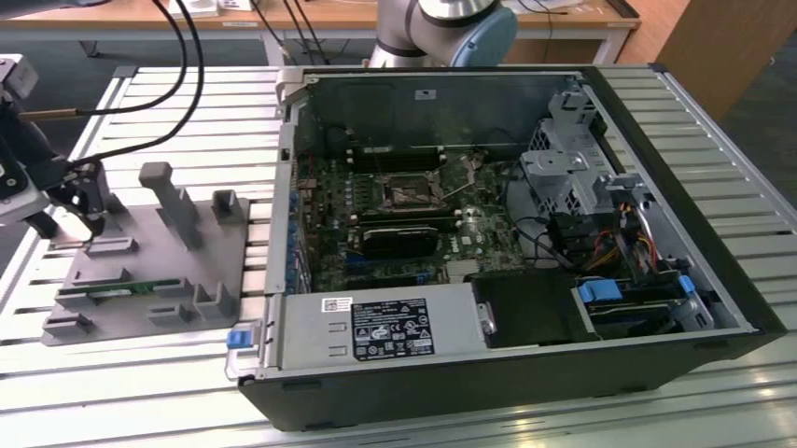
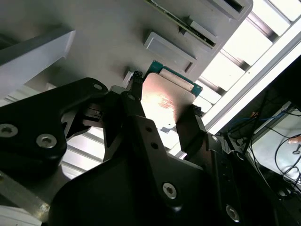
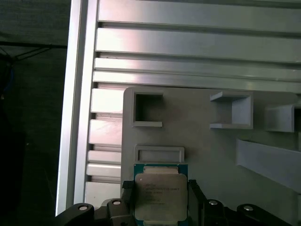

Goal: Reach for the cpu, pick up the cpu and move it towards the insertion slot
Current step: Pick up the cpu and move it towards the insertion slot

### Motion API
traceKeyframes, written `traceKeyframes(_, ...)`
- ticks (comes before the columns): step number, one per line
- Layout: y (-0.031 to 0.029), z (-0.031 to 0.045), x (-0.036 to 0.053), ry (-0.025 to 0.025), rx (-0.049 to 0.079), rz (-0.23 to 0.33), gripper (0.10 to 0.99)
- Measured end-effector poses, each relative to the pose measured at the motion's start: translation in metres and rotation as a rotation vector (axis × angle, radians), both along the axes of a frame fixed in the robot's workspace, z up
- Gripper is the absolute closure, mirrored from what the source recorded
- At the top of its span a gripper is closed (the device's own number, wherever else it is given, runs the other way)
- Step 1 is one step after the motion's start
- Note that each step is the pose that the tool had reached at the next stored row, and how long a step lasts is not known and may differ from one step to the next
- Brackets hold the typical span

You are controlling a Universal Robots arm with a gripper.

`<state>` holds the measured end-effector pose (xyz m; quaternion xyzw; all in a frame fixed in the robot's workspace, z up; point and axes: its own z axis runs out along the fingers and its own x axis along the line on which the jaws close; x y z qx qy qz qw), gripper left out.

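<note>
On the slatted aluminium table [image 1: 137, 397], the biggest thing in shot is the open black computer case [image 1: 524, 387] lying on its side, green motherboard [image 1: 373, 219] exposed. On that board sits the insertion slot [image 1: 409, 193], a square silvery frame round a dark centre. Well apart from it, over on the exterior view's left, lies the flat grey plastic fixture plate [image 1: 156, 271] with raised blocks and pockets, and a long thin green memory stick [image 1: 118, 291] rests in one of its holders. The black two-fingered gripper [image 1: 77, 213] hangs over the plate's far corner. And there is the cpu [image 3: 161, 195], a small square chip with a shiny silver top and a thin green edge, right between the fingers in both wrist views. The gripper [image 3: 160, 190] is closed to the chip's width, a finger [image 2: 134, 89] pressed on one edge of the cpu [image 2: 164, 101] and its partner on the opposite edge. Whether the chip is clear of the plate cannot be told.
</note>
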<state>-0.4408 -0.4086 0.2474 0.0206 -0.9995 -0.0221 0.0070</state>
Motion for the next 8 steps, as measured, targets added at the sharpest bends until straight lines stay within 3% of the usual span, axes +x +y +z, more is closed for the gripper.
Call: traceKeyframes(8,0.0,0.0056,0.0,-0.0001,0.0,0.0,0.549)
